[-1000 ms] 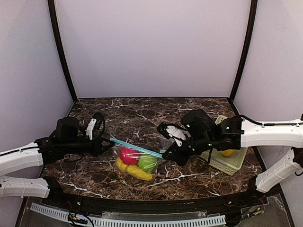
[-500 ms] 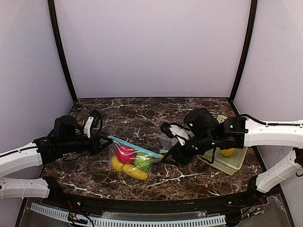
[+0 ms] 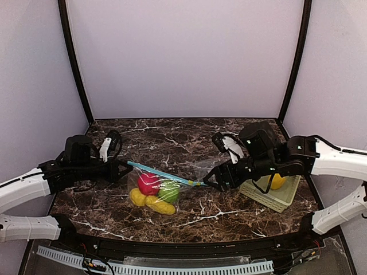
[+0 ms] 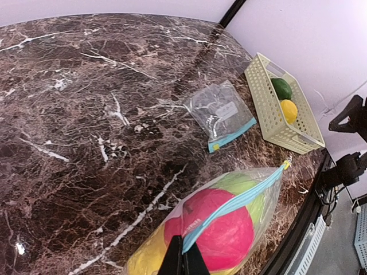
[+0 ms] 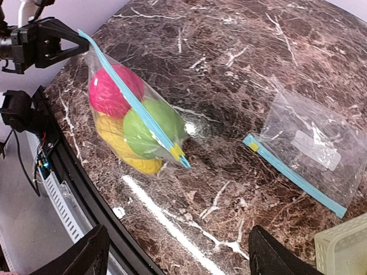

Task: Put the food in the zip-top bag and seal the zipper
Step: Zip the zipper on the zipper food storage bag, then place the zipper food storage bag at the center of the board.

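Pinching bag [image 3: 155, 189] corner: left jaws; right jaws spread, bag just beyond.

No readable text — the white patch [image 5: 316, 150] on the empty bag [image 5: 321, 179] is too blurred.

Two arms of white links [image 3: 338, 160], black joint housings [image 3: 77, 154], thin black cables [image 3: 262, 187], black jaws.

Clear zip-top bags: 2, bulging bag [image 5: 137, 112] & flat bag [image 5: 307, 150]. Pale green slatted basket [image 3: 268, 199]: 1. Glossy toy fruits: 1 red ball [image 3: 148, 182], 1 lt green ball [image 3: 169, 192], 1 dk green piece [image 4: 281, 87], 3 yellow pcs [image 3: 137, 197] [image 3: 160, 206] [image 4: 288, 110].
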You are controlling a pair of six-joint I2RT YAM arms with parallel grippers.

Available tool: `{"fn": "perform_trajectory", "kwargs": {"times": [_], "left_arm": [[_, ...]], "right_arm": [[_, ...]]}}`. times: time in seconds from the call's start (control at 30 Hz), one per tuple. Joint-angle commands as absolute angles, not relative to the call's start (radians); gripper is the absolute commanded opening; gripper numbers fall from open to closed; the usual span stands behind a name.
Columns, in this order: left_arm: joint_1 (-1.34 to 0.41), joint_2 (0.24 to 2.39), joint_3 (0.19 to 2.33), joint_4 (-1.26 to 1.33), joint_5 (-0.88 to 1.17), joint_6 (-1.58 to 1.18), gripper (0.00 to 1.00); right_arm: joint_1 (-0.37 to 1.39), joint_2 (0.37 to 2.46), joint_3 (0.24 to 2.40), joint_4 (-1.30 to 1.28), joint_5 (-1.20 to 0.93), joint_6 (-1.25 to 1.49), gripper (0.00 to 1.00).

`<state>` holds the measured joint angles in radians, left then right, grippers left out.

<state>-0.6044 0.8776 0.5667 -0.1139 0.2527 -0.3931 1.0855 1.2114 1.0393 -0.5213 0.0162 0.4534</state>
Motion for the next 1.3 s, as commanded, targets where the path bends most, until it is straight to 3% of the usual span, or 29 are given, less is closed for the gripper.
{"fn": "perform_trajectory", "kwargs": {"times": [0.0, 0.27, 0.43, 0.8, 0.93, 1.13, 1.27], "left_arm": [[-0.5, 0.922, 0.635, -0.208, 0.259, -0.372, 0.01], [-0.197, 1.147, 0.78, -0.355, 0.464, -0.301, 0.01], [-0.047, 1.287, 0.844, -0.413, 0.479, -0.242, 0.01], [-0.003, 1.434, 0.931, -0.417, 0.37, -0.23, 0.02], [-0.003, 1.429, 0.925, -0.419, 0.336, -0.215, 0.11], [-0.003, 1.376, 0.906, -0.412, 0.261, -0.21, 0.41], [-0.003, 1.315, 0.878, -0.384, 0.219, -0.212, 0.54]], "right_arm": [[1.058, 1.175, 1.008, -0.55, 0.103, 0.508, 0.82], [0.978, 1.114, 0.951, -0.554, 0.118, 0.548, 0.84], [0.946, 1.082, 0.92, -0.555, 0.114, 0.558, 0.84], [0.912, 1.028, 0.861, -0.559, 0.126, 0.578, 0.86], [0.901, 1.009, 0.847, -0.566, 0.125, 0.583, 0.86], [0.889, 1.003, 0.844, -0.576, 0.127, 0.583, 0.87], [0.884, 1.008, 0.852, -0.584, 0.126, 0.579, 0.88]]}}
